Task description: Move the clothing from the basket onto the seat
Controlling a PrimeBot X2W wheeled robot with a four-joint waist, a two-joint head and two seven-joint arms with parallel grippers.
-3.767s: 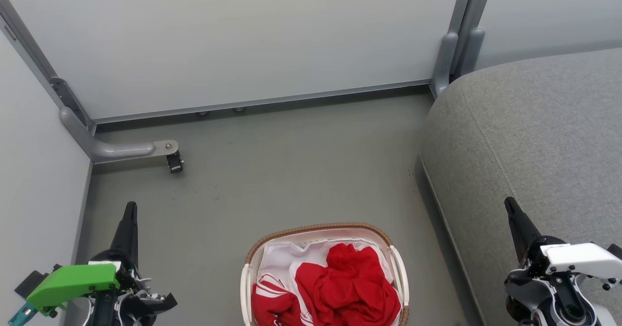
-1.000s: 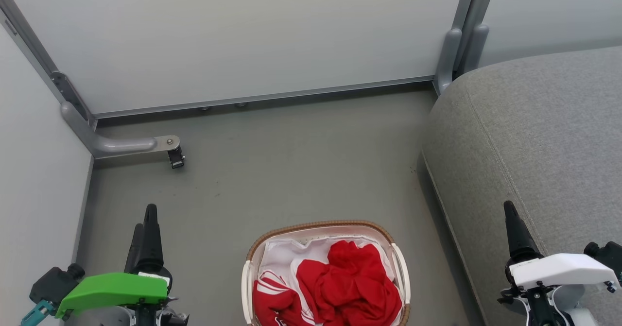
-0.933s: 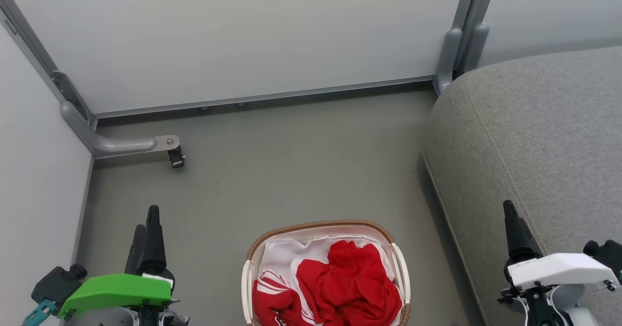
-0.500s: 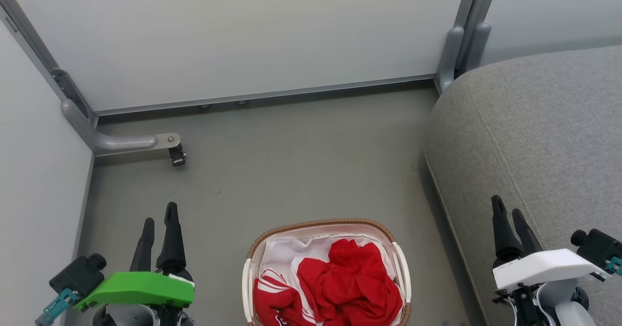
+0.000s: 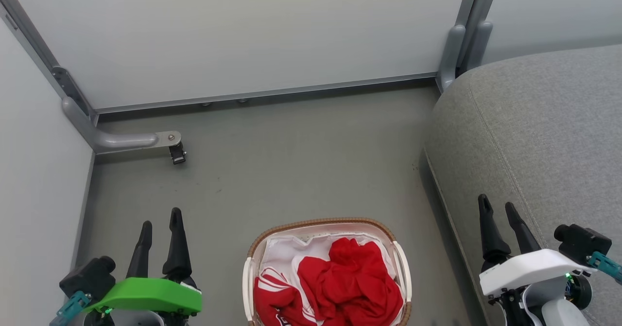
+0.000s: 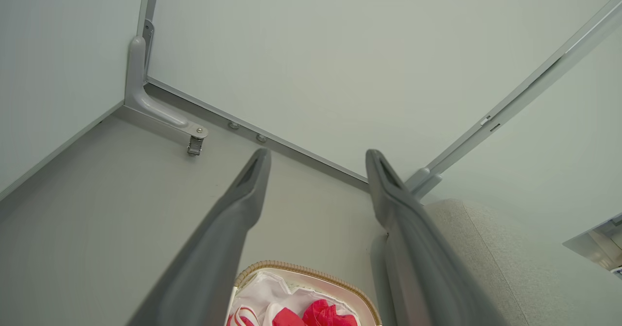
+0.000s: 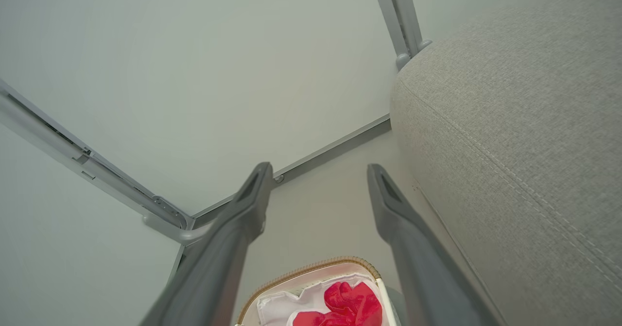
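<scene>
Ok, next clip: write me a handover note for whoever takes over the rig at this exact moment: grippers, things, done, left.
Left gripper: open, empty, to the left of the basket.
Right gripper: open, empty, near the front edge of the seat.
In the basket: striped garment at its left, plainer red garment bunched in the middle, both on a white liner.
Done: nothing on the seat yet.
Left: grasp each garment, lift it out, lay it on the seat.

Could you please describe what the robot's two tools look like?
The left tool has two long, dark, tapering fingers above a bright green cover. The right tool matches, but with a white cover. Each carries a black block with a teal fitting.
</scene>
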